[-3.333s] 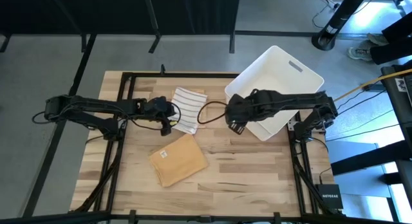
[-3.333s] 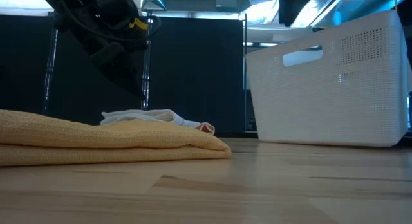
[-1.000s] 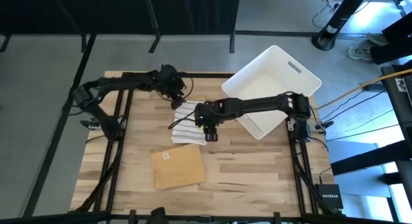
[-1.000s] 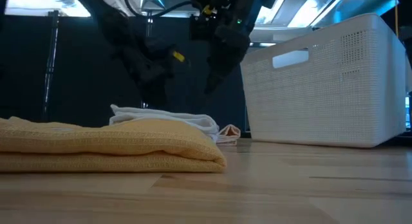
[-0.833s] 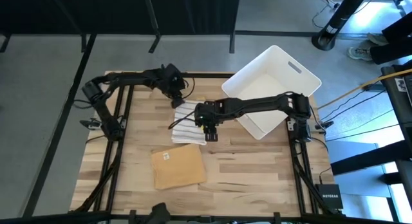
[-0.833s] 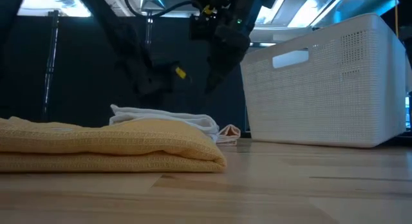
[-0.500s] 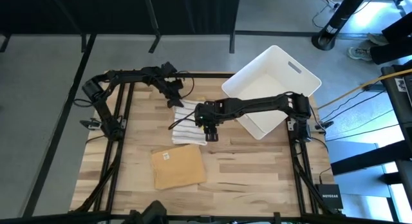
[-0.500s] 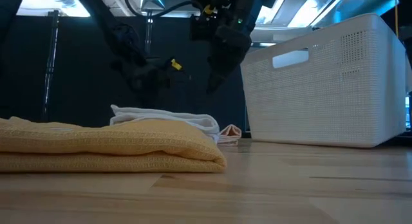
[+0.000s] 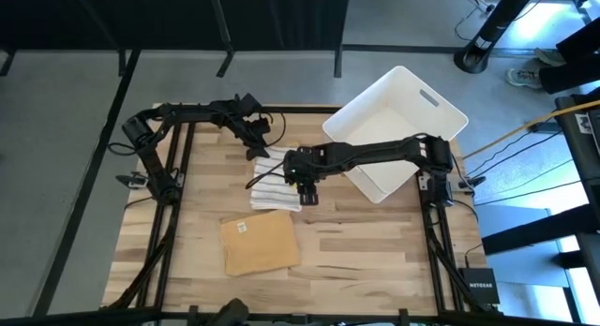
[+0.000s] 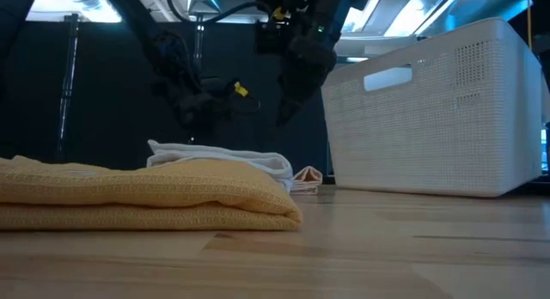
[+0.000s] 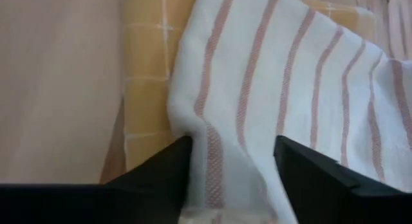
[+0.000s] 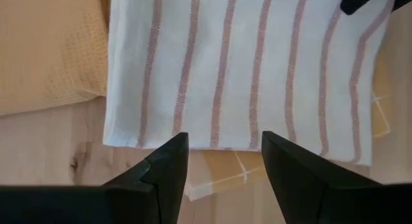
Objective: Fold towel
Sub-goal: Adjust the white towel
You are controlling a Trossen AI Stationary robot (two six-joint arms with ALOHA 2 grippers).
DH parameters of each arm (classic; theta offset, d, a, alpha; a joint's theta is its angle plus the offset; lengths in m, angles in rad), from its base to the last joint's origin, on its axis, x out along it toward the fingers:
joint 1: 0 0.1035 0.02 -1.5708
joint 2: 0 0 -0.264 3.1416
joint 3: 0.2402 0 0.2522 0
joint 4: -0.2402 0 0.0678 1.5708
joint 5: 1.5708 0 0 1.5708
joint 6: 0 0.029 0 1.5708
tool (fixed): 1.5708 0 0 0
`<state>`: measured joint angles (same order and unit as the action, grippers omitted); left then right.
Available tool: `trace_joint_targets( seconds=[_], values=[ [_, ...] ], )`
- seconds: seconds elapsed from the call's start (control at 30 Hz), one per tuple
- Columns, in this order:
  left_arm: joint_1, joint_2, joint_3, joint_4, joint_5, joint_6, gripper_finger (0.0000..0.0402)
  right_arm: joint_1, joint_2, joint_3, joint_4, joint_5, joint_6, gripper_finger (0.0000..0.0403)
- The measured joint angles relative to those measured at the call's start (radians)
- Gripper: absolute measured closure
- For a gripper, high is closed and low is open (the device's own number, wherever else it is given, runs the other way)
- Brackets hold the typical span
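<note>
Two grippers are hovering with jaws spread over the striped towel (image 9: 275, 176), which is lying flat on the table (image 9: 356, 251) beside the folded yellow towel (image 9: 260, 244). Uneven pinches risk dragging it into a crooked fold. The left gripper (image 9: 260, 148) is reaching its far edge, while the right gripper (image 9: 307, 192) is poised over its near edge.
</note>
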<state>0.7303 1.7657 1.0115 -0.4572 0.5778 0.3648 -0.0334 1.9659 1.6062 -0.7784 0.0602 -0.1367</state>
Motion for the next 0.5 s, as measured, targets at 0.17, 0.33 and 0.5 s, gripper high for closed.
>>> trace_joint_targets(
  seconds=[0.17, 0.33, 0.5],
  values=[
    [-0.007, 0.006, 0.0, 0.021, -0.015, 0.005, 0.028, 0.0, 0.0, 0.0, -0.003, 0.01, -0.005, 0.0203],
    [-0.006, 0.031, -0.003, 0.023, -0.068, -0.005, 0.0352, 0.0, 0.0, 0.0, -0.002, 0.011, -0.01, 0.0203],
    [-0.019, 0.033, -0.003, 0.019, -0.069, 0.039, 0.0392, 0.0, 0.0, 0.0, -0.009, 0.011, -0.024, 0.0203]
  ],
)
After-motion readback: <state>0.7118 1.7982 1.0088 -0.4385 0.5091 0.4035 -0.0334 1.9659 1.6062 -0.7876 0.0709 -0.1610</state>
